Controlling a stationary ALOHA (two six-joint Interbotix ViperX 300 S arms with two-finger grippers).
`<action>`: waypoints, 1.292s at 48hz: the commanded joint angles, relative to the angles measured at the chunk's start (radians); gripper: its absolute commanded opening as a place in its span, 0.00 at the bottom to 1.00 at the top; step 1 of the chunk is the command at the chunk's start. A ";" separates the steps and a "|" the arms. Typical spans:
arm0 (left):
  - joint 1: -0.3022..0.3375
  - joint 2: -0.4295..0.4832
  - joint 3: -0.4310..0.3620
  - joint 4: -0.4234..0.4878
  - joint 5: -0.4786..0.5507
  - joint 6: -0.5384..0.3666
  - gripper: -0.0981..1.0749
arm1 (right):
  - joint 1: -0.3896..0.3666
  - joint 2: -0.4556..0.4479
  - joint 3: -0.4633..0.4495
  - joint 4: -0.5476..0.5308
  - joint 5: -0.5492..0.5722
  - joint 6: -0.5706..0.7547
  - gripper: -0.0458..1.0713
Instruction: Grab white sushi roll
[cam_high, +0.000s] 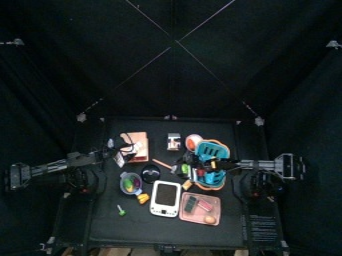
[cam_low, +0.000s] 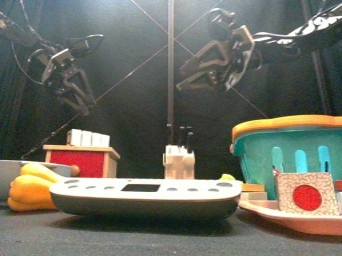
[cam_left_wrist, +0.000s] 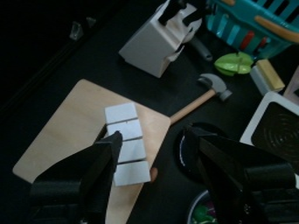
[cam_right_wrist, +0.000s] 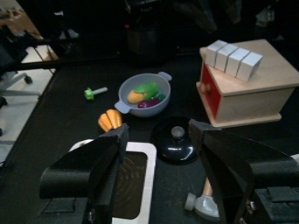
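The white sushi roll (cam_left_wrist: 125, 143) — a row of white blocks — is seen lying on top of a wooden box (cam_left_wrist: 82, 140) at the left of the table. In the left wrist view it sits just beyond the fingertips of the left gripper (cam_left_wrist: 155, 153), whose jaws are spread wide with nothing between them, so a short reach downward is judged to be all that remains. The roll's long axis is seen running nearly along the gripper's reach; hardly any turn of the wrist is needed so the jaws can close across the narrow width.

The right gripper (cam_right_wrist: 158, 157) hangs above the table's middle with its jaws parted and empty, and the roll (cam_right_wrist: 236, 59) is seen well off from it. The left arm is therefore judged the nearer.
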 joint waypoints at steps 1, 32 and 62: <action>0.017 0.018 -0.026 -0.002 0.014 -0.002 0.88 | 0.002 -0.112 0.051 -0.003 -0.049 -0.003 0.86; 0.072 0.225 -0.052 0.014 0.037 -0.002 0.88 | -0.048 -0.265 0.181 0.006 -0.133 -0.006 0.86; 0.080 0.285 -0.046 0.023 0.009 -0.005 0.84 | -0.054 -0.264 0.193 0.005 -0.135 -0.006 0.86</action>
